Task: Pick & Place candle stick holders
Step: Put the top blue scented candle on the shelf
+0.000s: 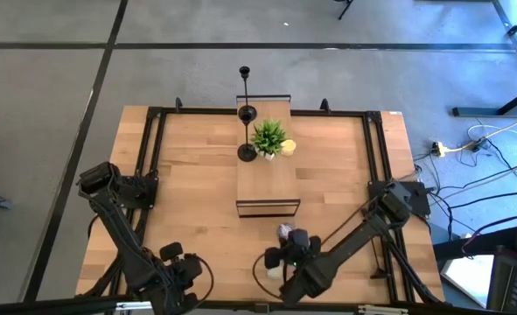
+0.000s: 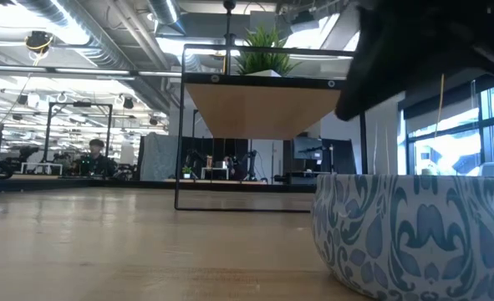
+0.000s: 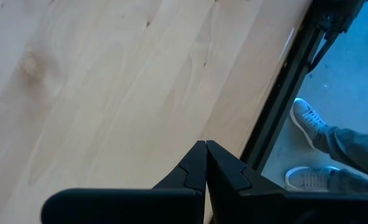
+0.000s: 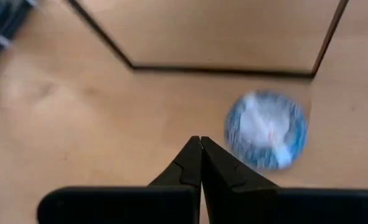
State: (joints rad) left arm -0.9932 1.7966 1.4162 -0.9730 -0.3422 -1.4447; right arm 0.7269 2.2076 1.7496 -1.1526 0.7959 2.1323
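High view, candle stick holders: two thin black rods, standing on the raised wooden shelf at the far middle of the table; one toward the shelf's far edge, one touching or just beside the green potted plant.
High view, yellow candle: just beside the plant.
High view, left gripper: at the near left edge of the table, well apart from the holders.
High view, right gripper: near the table's near edge, beside a patterned bowl.
Low view, bowl: blue-white pattern, close at right; shelf behind, plant on top.
Left wrist view, left gripper: fingers pressed together, empty, over bare wood; a person's shoes beyond the table edge.
Right wrist view, right gripper: fingers together, empty; bowl just beside the tips.
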